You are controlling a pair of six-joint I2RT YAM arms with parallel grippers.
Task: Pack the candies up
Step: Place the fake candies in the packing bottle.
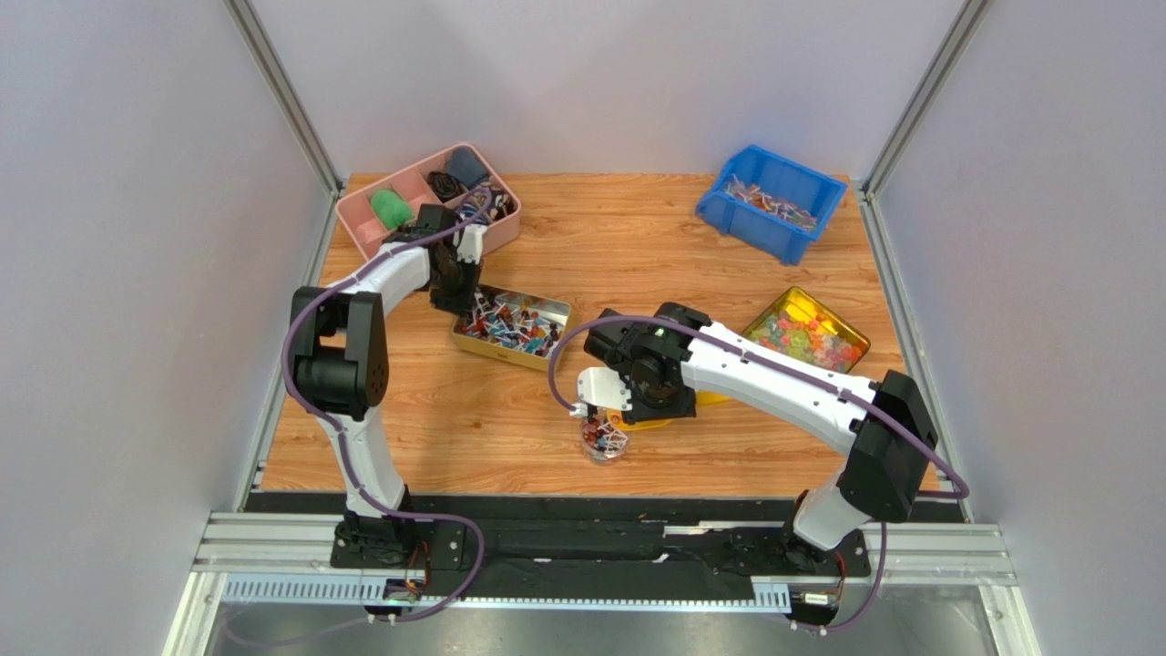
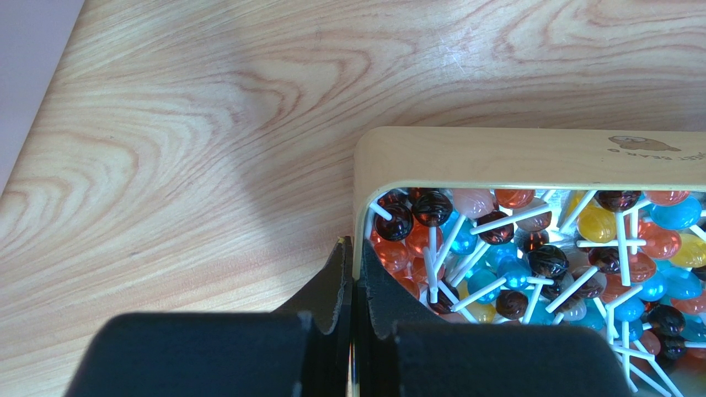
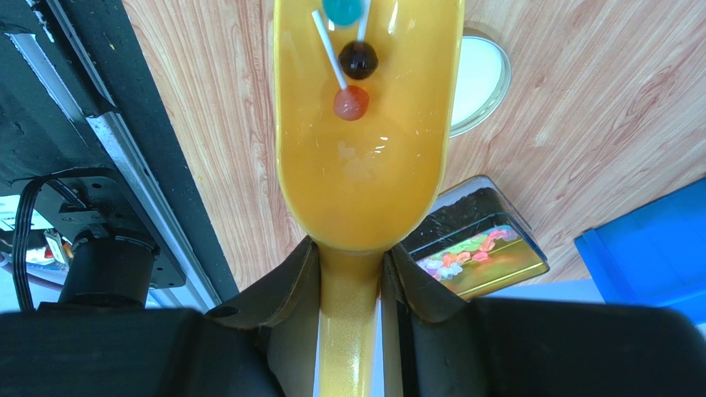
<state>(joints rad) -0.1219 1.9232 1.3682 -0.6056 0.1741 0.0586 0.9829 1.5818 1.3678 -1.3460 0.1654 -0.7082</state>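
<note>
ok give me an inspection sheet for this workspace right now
surface: wooden table, no spills seen
job's things: lollipops fill a gold tin; three lie in a yellow scoop; a small jar holds some
clutter: pink tray of odds, blue bin, gummy tin, white lid
grippers: left gripper shut on the tin's wall; right gripper shut on the scoop's handle
cables: purple cable loops along each arm, no snag seen
surroundings: grey walls, metal rail at the near edge
</note>
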